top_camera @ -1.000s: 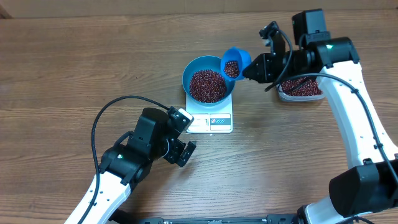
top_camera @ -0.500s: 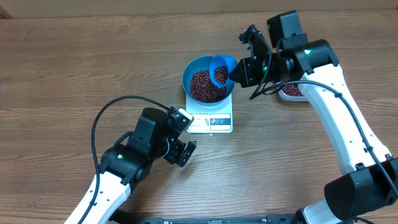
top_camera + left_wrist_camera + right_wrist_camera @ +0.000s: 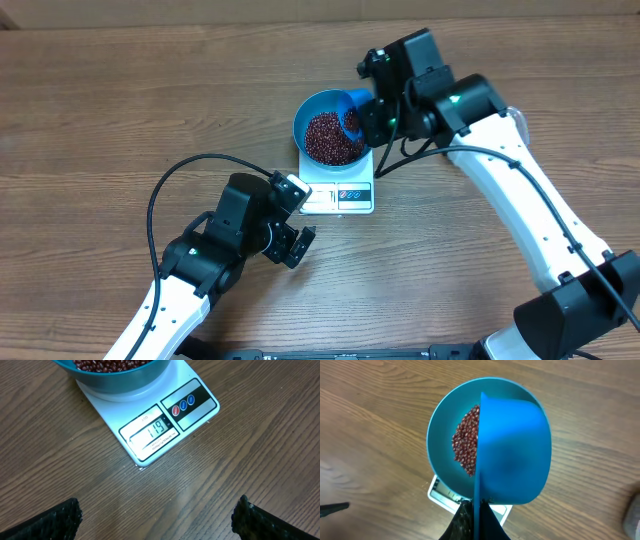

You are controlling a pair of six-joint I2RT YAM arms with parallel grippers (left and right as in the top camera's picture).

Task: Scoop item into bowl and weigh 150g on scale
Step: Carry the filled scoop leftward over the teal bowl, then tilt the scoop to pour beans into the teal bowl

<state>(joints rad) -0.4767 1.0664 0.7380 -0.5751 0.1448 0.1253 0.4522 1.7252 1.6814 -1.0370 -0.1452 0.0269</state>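
Loose, light beans (image 3: 330, 138) spill easily — the right gripper (image 3: 476, 522) pinches the stiff scoop (image 3: 512, 455) by its handle over the bowl's (image 3: 298, 128) rim; left gripper (image 3: 160, 515) spread wide.

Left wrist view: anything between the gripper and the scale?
No, just bare wooden table between the left gripper and the scale, clear in the left wrist view.
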